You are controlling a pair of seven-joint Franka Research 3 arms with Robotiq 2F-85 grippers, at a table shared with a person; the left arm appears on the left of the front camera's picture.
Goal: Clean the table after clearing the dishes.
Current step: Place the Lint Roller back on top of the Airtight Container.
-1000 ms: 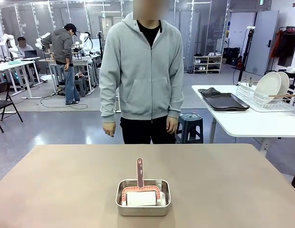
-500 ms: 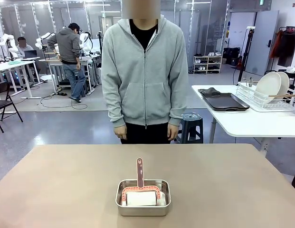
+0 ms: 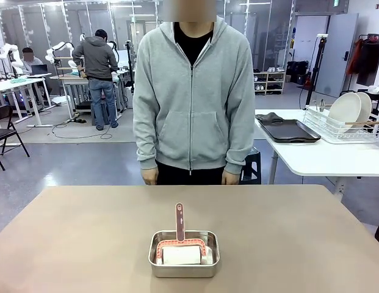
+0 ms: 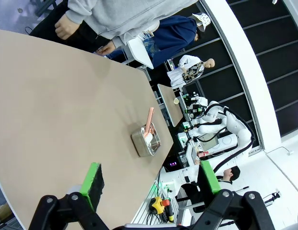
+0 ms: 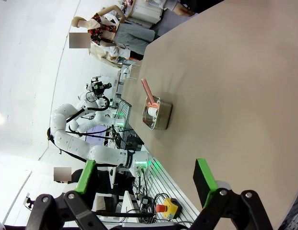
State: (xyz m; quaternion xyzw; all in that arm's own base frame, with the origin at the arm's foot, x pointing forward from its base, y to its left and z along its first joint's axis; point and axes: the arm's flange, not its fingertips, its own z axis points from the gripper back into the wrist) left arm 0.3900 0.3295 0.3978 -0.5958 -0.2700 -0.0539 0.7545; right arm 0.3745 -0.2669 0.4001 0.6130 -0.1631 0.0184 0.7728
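Front view: a small rectangular steel pan (image 3: 184, 253) is seen on the wide matte tan-brown table (image 3: 73, 238), near its close edge and about midway across. Inside the pan a white folded cloth or block (image 3: 181, 255) is held, with a salmon-red scraper-like tool (image 3: 180, 235) laid over it, the handle pointing toward the far side. A person in a grey zip hoodie (image 3: 192, 91) is stood at the far edge, both hands (image 3: 151, 177) hanging at the table's rim, well apart from the pan. On a white-topped side table (image 3: 323, 159) at the right, a dark rectangular tray (image 3: 288, 130) and round white plates (image 3: 348, 111) upright in a wire rack (image 3: 335, 129) are seen.

Left wrist view: the left gripper (image 4: 148, 179) is held above the tan-brown top with its green-padded fingers (image 4: 93, 178) spread wide and nothing between them. The steel pan is seen beyond them, well apart.

Right wrist view: the right gripper (image 5: 145, 178) is likewise spread wide and grasps nothing; the pan lies well beyond its fingers (image 5: 203, 175) on the table.
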